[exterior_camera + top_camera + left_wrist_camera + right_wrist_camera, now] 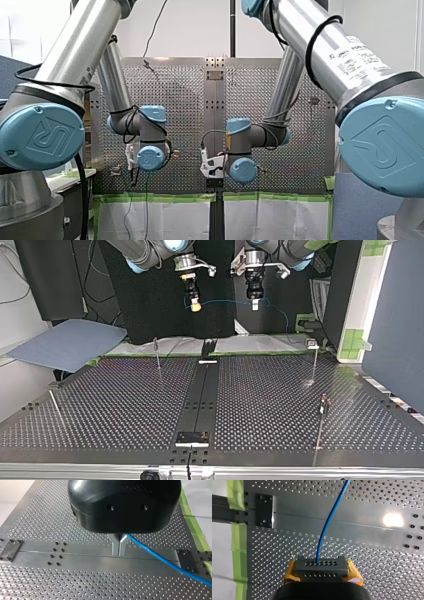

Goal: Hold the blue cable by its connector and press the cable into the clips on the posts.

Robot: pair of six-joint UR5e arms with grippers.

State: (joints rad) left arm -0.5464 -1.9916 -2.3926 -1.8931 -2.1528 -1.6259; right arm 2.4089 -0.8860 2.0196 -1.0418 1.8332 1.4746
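left gripper (119, 551) pinches the thin blue cable (160, 560), right gripper (322, 574) clamps its dark block connector (321, 566); hanging slack could miss the slim metal posts (314, 362).

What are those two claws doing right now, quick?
Left gripper: shut on the cable.
Right gripper: shut on the connector.

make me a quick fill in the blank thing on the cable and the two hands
My right hand grips the dark grey connector block with pads coloured ___.
The thin cable leaving that block is ___.
My left hand has its metal fingers ___ on the cable.
Both hands hold it ___ the perforated metal table, off the thin metal posts.
Missing words: yellow; blue; shut; above.
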